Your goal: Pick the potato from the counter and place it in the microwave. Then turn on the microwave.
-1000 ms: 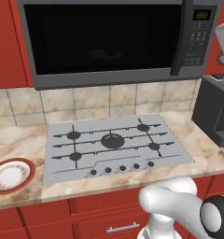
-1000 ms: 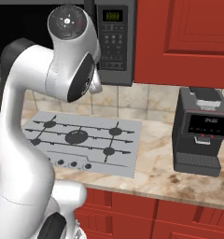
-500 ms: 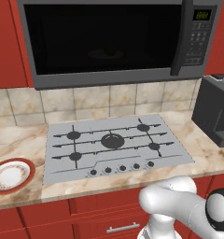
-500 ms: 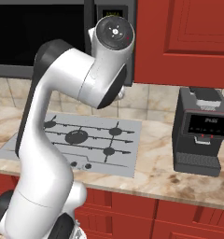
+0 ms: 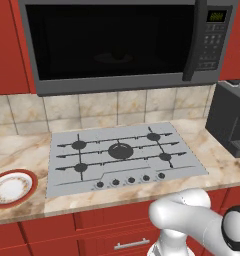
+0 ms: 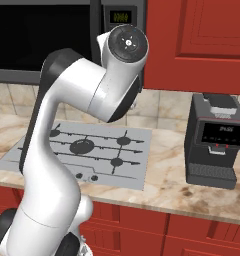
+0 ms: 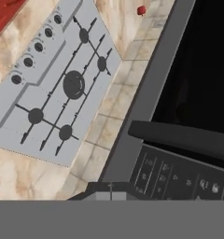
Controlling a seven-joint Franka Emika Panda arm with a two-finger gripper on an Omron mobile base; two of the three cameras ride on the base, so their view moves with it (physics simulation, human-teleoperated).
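my hand: grip state hidden, cannot tell | microwave (image 5: 117, 45) door shut | potato: unseen; judge firm, light, smooth; pinch across middle

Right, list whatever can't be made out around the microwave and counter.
Inside of the microwave: left base view, its black glass door is too dark to see through.
Labels on the keypad: hand view, too small and blurred to read.
Far side of the plate: left base view, cut off by the left edge.
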